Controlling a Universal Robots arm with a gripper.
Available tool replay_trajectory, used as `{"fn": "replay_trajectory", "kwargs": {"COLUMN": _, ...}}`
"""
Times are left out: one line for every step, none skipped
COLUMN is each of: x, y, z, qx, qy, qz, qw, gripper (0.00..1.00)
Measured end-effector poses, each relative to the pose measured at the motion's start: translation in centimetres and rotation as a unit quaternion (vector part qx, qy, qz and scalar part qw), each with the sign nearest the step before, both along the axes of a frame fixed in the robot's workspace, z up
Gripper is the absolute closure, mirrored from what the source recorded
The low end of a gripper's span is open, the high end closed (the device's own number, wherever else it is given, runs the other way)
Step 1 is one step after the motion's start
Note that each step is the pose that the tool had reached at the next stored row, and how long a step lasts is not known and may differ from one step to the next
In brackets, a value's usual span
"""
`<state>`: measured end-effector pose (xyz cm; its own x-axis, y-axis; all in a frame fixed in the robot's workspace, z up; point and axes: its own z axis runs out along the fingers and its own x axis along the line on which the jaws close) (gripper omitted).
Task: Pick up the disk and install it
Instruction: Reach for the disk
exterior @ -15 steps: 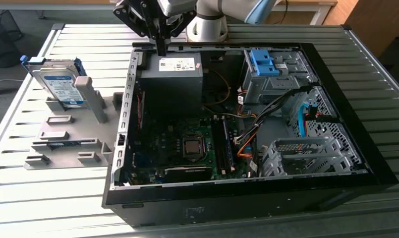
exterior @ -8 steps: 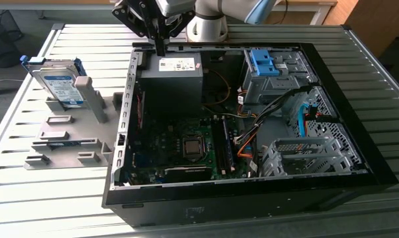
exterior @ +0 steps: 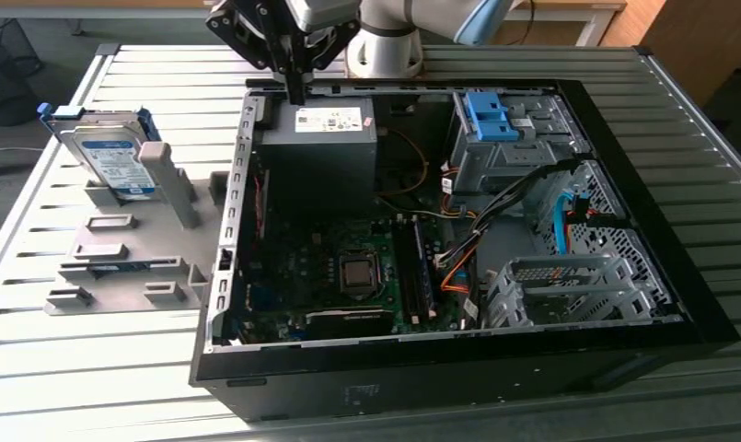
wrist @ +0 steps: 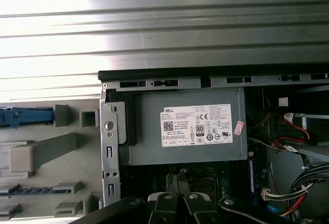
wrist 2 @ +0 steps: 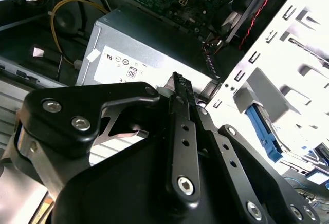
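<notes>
The gripper [exterior: 299,90] hangs over the far rim of the open computer case [exterior: 468,382], at about twelve o'clock from the grey power supply [exterior: 318,152] in the exterior view. Its two black fingers are pressed together into one narrow tip and carry nothing. The disk [exterior: 108,155] is well apart from it, at about nine o'clock from the power supply. It stands on edge in a grey stand [exterior: 131,249] on the slatted metal table [exterior: 87,368], outside the case. Between gripper and disk stand the case's perforated side wall and the stand's upright post [exterior: 178,184]. Inside the case, the circuit board [exterior: 345,267] lies at six o'clock from the power supply. A blue bracket [exterior: 491,115] sits on a metal bay at three o'clock and a grey drive cage [exterior: 567,285] at about four o'clock, with bundled cables [exterior: 468,249] between them. The first wrist view looks down on the power supply's white label [wrist: 195,125], the case rim and the bright table slats, with the fingertips [wrist: 164,206] side by side. The second wrist view looks past the gripper's black linkage and closed tip [wrist 2: 177,82]. It shows a yellow cable loop [wrist 2: 59,23], red-and-black wires [wrist 2: 254,16] and the pale disk stand [wrist 2: 288,70] with the disk's blue caddy [wrist 2: 264,131].
</notes>
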<state>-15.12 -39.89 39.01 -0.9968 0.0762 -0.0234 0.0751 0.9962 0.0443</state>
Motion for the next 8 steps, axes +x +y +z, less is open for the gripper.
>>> {"fn": "replay_trajectory", "kwargs": {"x": -0.03, "y": 0.0, "z": -0.01, "qx": 0.0, "qy": 0.0, "qz": 0.0, "qw": 1.0, "gripper": 0.89}}
{"fn": "replay_trajectory", "kwargs": {"x": -0.05, "y": 0.0, "z": -0.01, "qx": 0.0, "qy": 0.0, "qz": 0.0, "qw": 1.0, "gripper": 0.89}}
{"fn": "replay_trajectory", "kwargs": {"x": -0.08, "y": 0.0, "z": -0.02, "qx": 0.0, "qy": 0.0, "qz": 0.0, "qw": 1.0, "gripper": 0.89}}
{"fn": "replay_trajectory", "kwargs": {"x": -0.11, "y": 0.0, "z": -0.02, "qx": 0.0, "qy": 0.0, "qz": 0.0, "qw": 1.0, "gripper": 0.89}}
{"fn": "replay_trajectory", "kwargs": {"x": -0.14, "y": 0.0, "z": -0.02, "qx": 0.0, "qy": 0.0, "qz": 0.0, "qw": 1.0, "gripper": 0.89}}
{"fn": "replay_trajectory", "kwargs": {"x": -0.17, "y": 0.0, "z": -0.03, "qx": 0.0, "qy": 0.0, "qz": 0.0, "qw": 1.0, "gripper": 0.89}}
{"fn": "replay_trajectory", "kwargs": {"x": -0.2, "y": 0.0, "z": -0.03, "qx": 0.0, "qy": 0.0, "qz": 0.0, "qw": 1.0, "gripper": 0.89}}
{"fn": "replay_trajectory", "kwargs": {"x": -0.23, "y": 0.0, "z": -0.04, "qx": 0.0, "qy": 0.0, "qz": 0.0, "qw": 1.0, "gripper": 0.89}}
